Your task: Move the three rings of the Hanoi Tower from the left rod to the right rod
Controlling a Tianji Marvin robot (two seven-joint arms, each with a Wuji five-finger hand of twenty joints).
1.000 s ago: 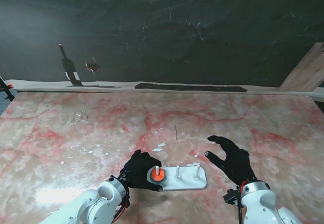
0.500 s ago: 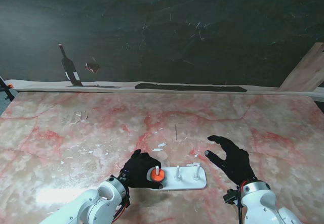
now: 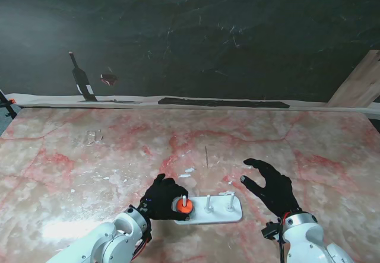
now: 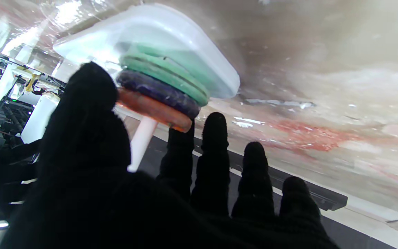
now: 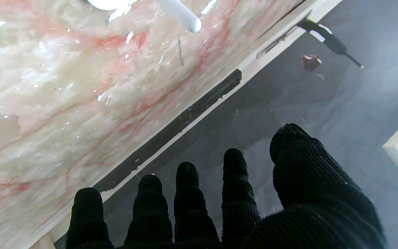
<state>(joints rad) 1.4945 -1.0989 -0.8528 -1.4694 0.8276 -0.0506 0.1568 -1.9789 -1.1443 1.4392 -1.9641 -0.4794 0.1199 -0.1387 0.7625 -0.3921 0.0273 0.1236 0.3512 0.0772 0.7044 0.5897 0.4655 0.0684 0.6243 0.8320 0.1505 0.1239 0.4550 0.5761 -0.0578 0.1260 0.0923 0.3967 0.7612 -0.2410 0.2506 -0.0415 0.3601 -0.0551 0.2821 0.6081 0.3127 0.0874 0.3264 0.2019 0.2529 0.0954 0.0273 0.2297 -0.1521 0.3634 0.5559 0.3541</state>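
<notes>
A pink-veined marble tabletop [image 3: 119,156] is stretching across the stand's view, catching a bright glare near me on the left. Behind it a dark, scratched wall [image 3: 237,37] is rising, showing a painted wine bottle [image 3: 80,78] and what may be a glass [image 3: 108,78]. A black strip [image 3: 222,103] is lying along the far edge, and a wooden board [image 3: 361,84] is leaning at the far right.

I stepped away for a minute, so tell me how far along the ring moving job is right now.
Nothing looks moved yet. All three rings, orange ring over purple ring over green ring, sit on the left rod. In hand: the left hand has thumb and a fingertip at the orange ring's edges. Left: all three transfers to the bare right rod. The right hand hovers open nearby.
</notes>
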